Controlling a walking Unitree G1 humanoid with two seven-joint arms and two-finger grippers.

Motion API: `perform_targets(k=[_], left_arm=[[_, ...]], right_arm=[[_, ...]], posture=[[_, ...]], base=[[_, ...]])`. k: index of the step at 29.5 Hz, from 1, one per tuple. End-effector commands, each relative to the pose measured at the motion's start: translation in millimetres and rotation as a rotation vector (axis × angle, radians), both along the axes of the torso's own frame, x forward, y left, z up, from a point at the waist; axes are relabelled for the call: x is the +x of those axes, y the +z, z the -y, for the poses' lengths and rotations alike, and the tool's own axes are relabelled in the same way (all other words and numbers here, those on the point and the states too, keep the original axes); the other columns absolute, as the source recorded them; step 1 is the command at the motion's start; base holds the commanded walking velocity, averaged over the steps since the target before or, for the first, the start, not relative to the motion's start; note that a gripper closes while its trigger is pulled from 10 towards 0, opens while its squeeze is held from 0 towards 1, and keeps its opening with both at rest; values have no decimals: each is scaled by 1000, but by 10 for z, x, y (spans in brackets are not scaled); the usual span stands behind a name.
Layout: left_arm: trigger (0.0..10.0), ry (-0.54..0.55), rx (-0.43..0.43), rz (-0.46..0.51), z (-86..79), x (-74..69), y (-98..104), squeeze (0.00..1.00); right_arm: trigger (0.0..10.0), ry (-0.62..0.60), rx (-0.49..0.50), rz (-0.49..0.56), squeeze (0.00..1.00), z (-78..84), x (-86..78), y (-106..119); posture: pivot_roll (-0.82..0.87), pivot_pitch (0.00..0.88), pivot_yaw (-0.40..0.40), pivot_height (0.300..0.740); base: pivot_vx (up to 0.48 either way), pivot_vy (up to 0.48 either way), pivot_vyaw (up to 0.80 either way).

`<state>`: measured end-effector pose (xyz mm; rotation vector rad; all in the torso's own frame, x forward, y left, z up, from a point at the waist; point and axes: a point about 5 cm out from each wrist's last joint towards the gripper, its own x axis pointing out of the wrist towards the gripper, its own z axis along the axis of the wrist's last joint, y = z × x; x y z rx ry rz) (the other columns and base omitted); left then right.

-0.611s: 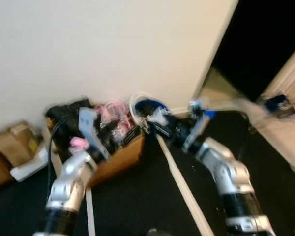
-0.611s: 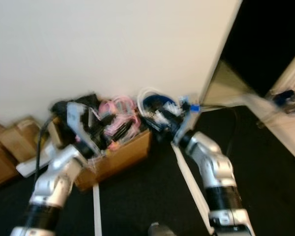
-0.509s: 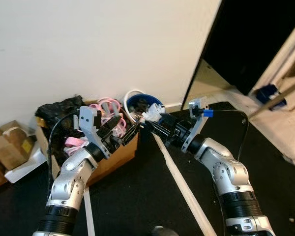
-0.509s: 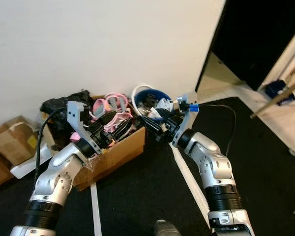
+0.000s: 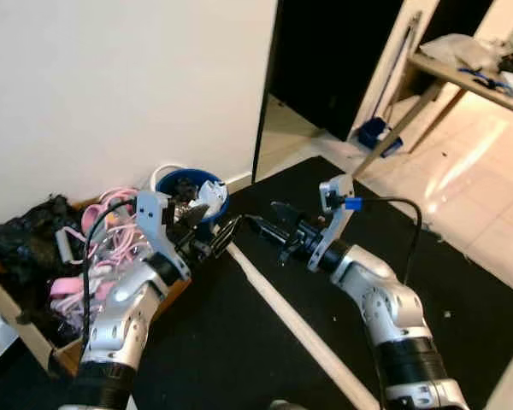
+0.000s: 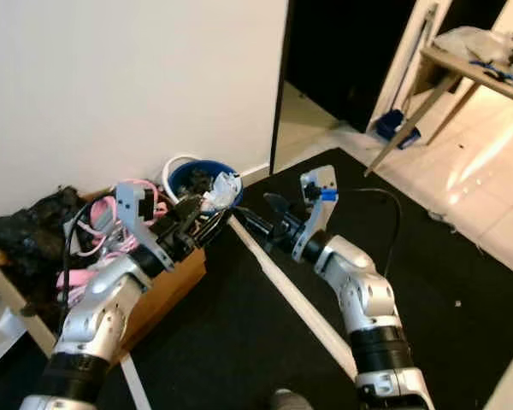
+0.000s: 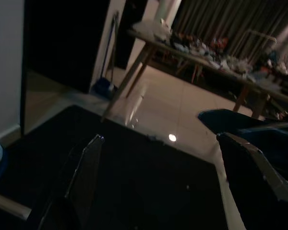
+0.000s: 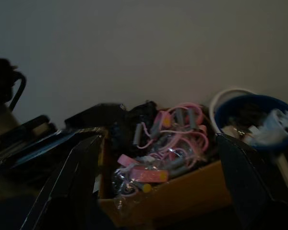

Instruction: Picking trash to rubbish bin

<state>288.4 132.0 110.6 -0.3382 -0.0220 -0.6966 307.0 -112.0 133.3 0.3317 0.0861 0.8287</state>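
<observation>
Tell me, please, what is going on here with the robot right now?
The robot stands on a dark carpet by a white wall, both arms raised in front of it. Its left hand and right hand are both open and hold nothing. Beside them a small blue rubbish bin with crumpled trash inside stands against the wall. Next to the bin sits a cardboard box full of pink cords and dark items. Nothing is being carried at this moment.

We see a black floor mat (image 5: pixel 239 342) meeting pale tiled floor (image 5: pixel 462 162) at right. On the mat against the wall stand a cardboard box (image 6: pixel 158 295) of pink and grey cords and, just beside it, a blue rubbish bin (image 6: pixel 201 181). A long white strip (image 5: pixel 295 320) lies diagonally across the mat.
</observation>
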Motion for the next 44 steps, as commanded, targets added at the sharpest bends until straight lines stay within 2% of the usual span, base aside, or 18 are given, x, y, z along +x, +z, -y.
perform_targets(k=[1, 8, 14, 16, 18, 23, 24, 26, 30, 32, 38, 43, 44], left_arm=[[10000, -9, 21, 24, 31, 14, 16, 0], [10000, 4, 32, 29, 29, 13, 10, 0], [10000, 32, 47, 39, -19, -10, -5, 0], [10000, 60, 48, 44, -66, -56, -28, 0], [10000, 114, 33, 33, -140, -178, -97, 0], [10000, 175, 25, 18, -208, -281, -143, 0], [10000, 192, 3, -1, -226, -332, -169, 0], [10000, 191, -5, -9, -222, -331, -184, 0], [10000, 181, 40, 18, -224, -246, -184, 0], [10000, 166, 66, 20, -195, -254, -190, 0], [10000, 155, 43, 26, -138, -293, -137, 0], [10000, 144, 30, 50, -106, -244, -38, 0], [10000, 160, 2, 53, -119, -213, -15, 0]], right_arm=[[10000, -26, -6, 7, 0, 88, -2, -6], [10000, -23, 2, 7, 0, 111, -9, -9], [10000, -49, -32, 37, 0, 156, -46, -18], [10000, -59, -25, 40, 0, 199, -93, -17], [10000, -98, -19, 32, 0, 342, -203, -39], [10000, -135, -26, 23, 0, 448, -347, -79], [10000, -143, -42, 15, 0, 481, -444, -121], [10000, -142, -44, -3, 0, 501, -477, -169], [10000, -155, -96, 27, 0, 527, -373, -198], [10000, -186, -103, 48, 0, 608, -287, -130], [10000, -202, -118, 42, 0, 644, -317, -141], [10000, -185, -127, 38, 0, 600, -321, -162], [10000, -186, -129, 42, 0, 587, -314, -170]], posture=[[-3, 0, 13, 740], [4, 0, 15, 740], [3, 0, 12, 740], [6, 0, 6, 740], [5, 0, -6, 740], [5, 0, -10, 740], [6, 0, -8, 740], [8, 0, -8, 740], [0, 0, -9, 740], [4, 0, -18, 740], [10, 0, -15, 740], [16, 0, -13, 740], [19, 0, -11, 740]], base=[[0, 0, -800], [0, 0, -800], [0, 0, -800], [0, 0, -800], [0, 0, -800], [0, 0, -800], [0, 0, -800], [0, 0, -800], [0, 0, -800], [0, 0, -800], [0, 0, -800], [0, 0, -800], [0, 0, -800]])
